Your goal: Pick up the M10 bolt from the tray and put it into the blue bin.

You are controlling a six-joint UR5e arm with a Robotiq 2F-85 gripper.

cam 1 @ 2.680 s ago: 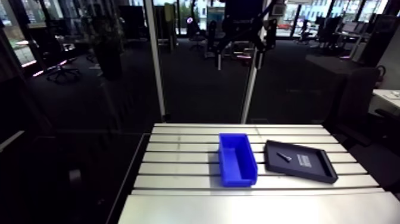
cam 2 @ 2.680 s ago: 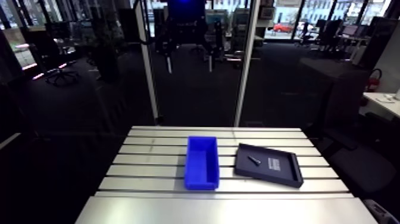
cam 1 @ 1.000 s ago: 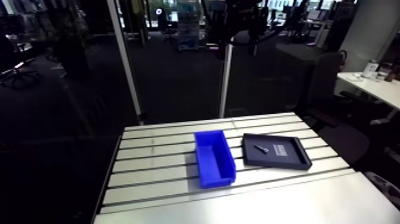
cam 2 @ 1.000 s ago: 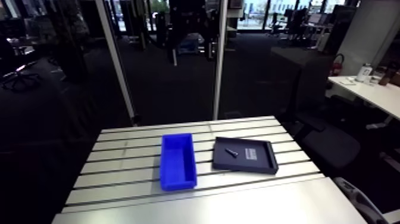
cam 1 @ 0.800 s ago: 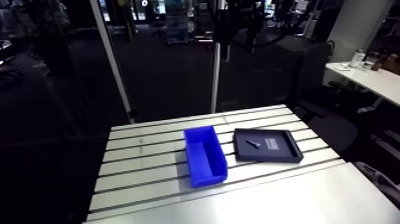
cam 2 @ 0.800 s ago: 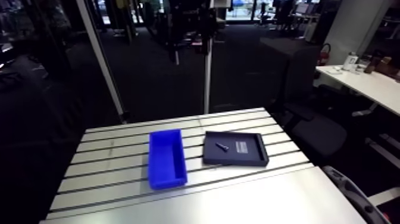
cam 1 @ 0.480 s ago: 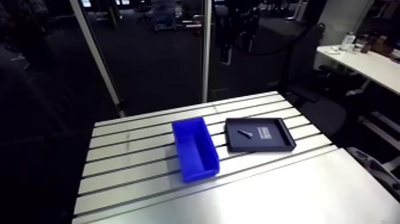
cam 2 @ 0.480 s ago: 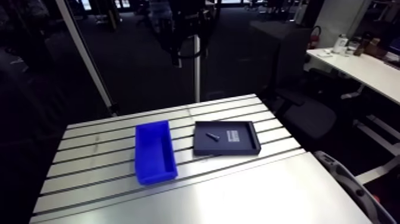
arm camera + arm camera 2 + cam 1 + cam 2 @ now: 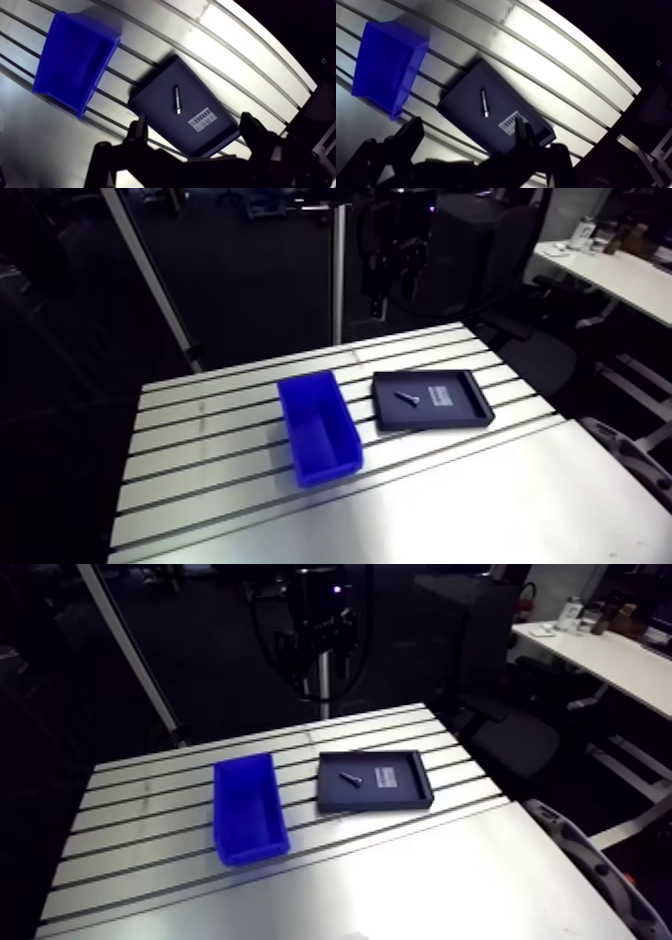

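The M10 bolt (image 9: 176,99), a short dark metal bolt, lies flat in the black tray (image 9: 160,90), beside a white label (image 9: 202,120). The blue bin (image 9: 75,60) stands beside the tray with nothing showing inside it. My gripper (image 9: 195,131) hangs high above the tray, open, with nothing between its fingers (image 9: 137,131). The bolt sits just ahead of the gap between them. In the arm view the bolt (image 9: 405,398), the tray (image 9: 420,416) and the bin (image 9: 318,426) lie mid-table, and the gripper (image 9: 390,283) hangs over the table's far edge.
The slotted aluminium table (image 9: 200,438) carries only the bin and the tray. A smooth plate (image 9: 450,508) covers its near part. Bin and tray stand a small gap apart, the tray toward the table's right edge.
The arm view has swung and tilted down, so the table sits differently in frame. The gripper hangs lower in view than earlier. Bin, tray and bolt keep their places on the table.
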